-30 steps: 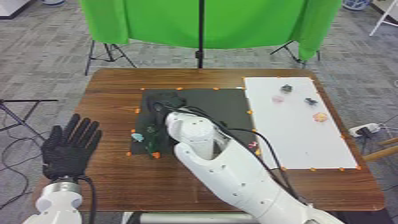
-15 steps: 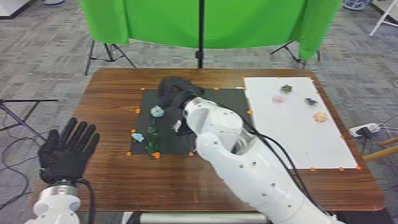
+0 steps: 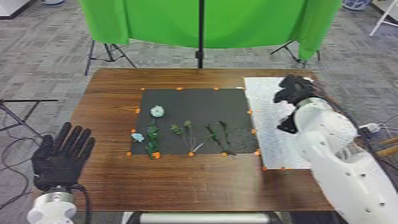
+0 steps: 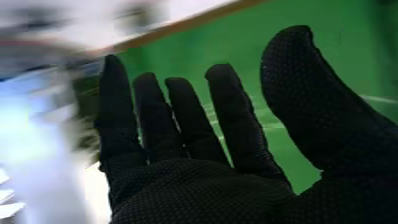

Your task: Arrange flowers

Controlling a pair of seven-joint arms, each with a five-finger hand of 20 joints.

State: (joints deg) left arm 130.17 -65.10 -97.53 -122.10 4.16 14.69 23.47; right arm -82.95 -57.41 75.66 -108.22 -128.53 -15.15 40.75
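Over there the robot's right hand (image 3: 298, 89) is above the white board (image 3: 275, 142), fingers straight and wide apart. A pale blue flower (image 3: 157, 111) and green stems (image 3: 213, 134) lie on the black mat (image 3: 195, 105). The left hand (image 3: 59, 164), fingers also straight and spread, is at the surface's (image 3: 111, 175) left edge.

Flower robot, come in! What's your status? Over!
Right hand open, over white sheet. Left hand open. Pale blue flowers on black mat. Right arm hides part of sheet.

No readable text, no legible labels, no brands, no numbers, no signs
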